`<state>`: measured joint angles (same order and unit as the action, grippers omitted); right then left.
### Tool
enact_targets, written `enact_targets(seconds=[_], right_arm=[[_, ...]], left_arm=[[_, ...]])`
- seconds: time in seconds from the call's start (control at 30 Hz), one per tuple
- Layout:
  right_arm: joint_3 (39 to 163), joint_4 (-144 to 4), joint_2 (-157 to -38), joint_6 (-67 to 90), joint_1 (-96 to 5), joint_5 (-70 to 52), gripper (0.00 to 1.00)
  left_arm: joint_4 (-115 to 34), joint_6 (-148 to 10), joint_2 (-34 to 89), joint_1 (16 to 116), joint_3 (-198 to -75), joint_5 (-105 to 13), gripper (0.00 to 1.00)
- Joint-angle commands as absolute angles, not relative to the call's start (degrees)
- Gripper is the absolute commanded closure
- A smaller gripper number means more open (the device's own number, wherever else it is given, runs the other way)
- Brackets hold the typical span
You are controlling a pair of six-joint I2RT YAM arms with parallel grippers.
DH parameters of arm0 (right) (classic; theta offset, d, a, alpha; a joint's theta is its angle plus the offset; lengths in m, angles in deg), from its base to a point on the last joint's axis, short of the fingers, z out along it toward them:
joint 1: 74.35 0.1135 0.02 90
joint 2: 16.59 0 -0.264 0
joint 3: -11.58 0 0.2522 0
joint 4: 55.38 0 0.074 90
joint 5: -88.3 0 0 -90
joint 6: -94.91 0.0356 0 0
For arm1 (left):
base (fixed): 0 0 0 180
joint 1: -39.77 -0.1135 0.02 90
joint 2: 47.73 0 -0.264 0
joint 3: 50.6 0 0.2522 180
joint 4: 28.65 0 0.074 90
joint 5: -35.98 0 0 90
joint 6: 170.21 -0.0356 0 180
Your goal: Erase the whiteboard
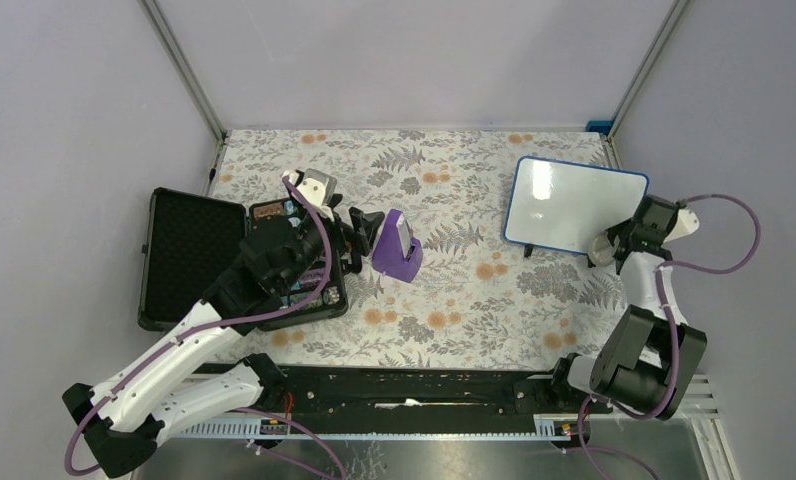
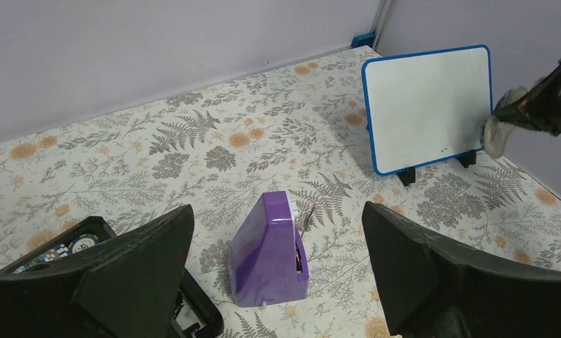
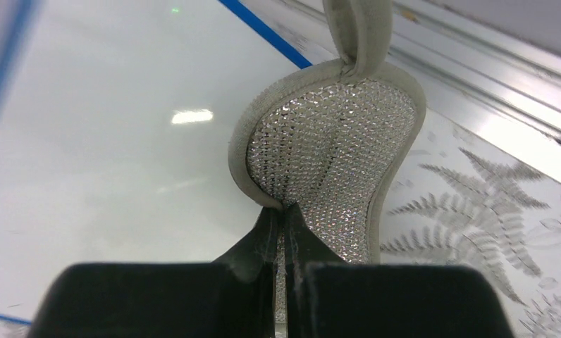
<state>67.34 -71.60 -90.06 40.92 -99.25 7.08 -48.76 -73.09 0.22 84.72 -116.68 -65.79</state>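
Note:
A blue-framed whiteboard (image 1: pixel 572 204) stands tilted on small black feet at the back right; it also shows in the left wrist view (image 2: pixel 428 105) and fills the left of the right wrist view (image 3: pixel 115 155). Its surface looks white, with faint specks near the lower right. My right gripper (image 1: pixel 614 245) is shut on a grey sparkly sponge pad (image 3: pixel 337 148), held at the board's lower right corner (image 2: pixel 502 127). My left gripper (image 1: pixel 366 235) is open and empty, its fingers high above the table, short of a purple holder (image 2: pixel 269 250).
The purple holder (image 1: pixel 398 247) stands mid-table on the floral cloth. An open black case (image 1: pixel 199 255) with small items lies at the left under my left arm. Grey walls enclose the table; a metal rail (image 3: pixel 489 77) runs along the right edge.

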Motion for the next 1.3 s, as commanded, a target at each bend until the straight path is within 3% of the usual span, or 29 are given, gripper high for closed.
enact_targets(seconds=[0.0,0.3,0.8,1.27], right_arm=[[77.7,-72.0,-90.5,40.5,-98.9,2.2,1.00],[92.8,-75.3,-104.7,38.7,-90.1,-1.5,1.00],[64.2,-66.0,-101.5,41.8,-89.2,-2.4,1.00],[70.5,-73.3,-91.3,40.8,-88.0,-4.8,1.00]], left_arm=[[-46.1,-73.0,-0.6,85.0,-116.7,-65.2,0.01],[-46.2,-73.4,0.7,85.0,-116.7,-66.1,0.01],[-46.3,-73.2,0.1,85.0,-116.7,-65.4,0.01],[-46.3,-72.9,-0.4,85.0,-116.6,-64.8,0.01]])
